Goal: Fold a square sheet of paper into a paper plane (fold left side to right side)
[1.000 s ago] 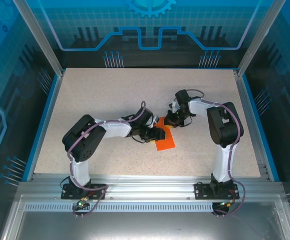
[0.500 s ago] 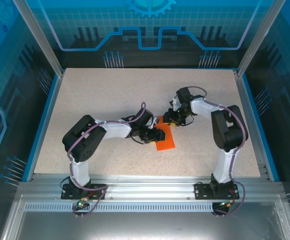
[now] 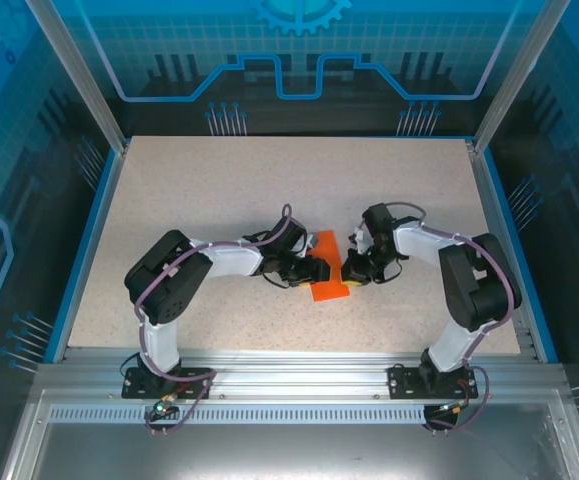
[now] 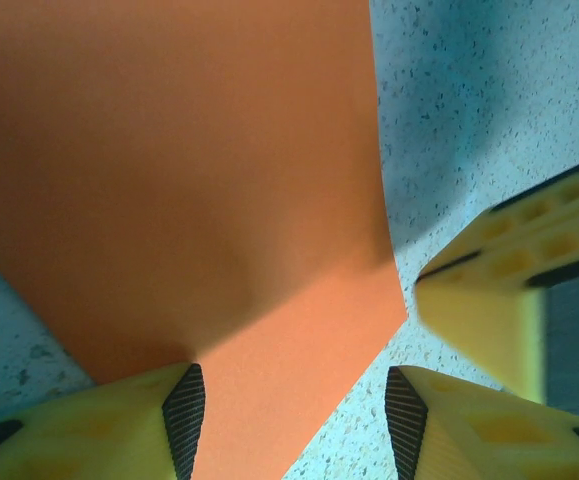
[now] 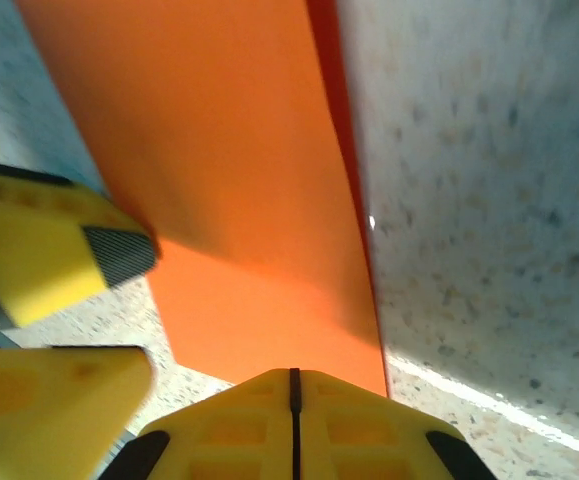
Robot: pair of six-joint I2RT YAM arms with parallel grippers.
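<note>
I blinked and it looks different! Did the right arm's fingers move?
Yes. The right fingers slid toward the silver rail at the bottom of the top view, beside the thin orange-red paper sheet.

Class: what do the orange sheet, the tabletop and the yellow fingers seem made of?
Orange sheet: thin matte paper, likely; its edge curls. Tabletop: speckled beige laminate or stone-look, faint sheen. Fingers: yellow moulded plastic, seemingly, with black ribbed pads, perhaps rubber.
</note>
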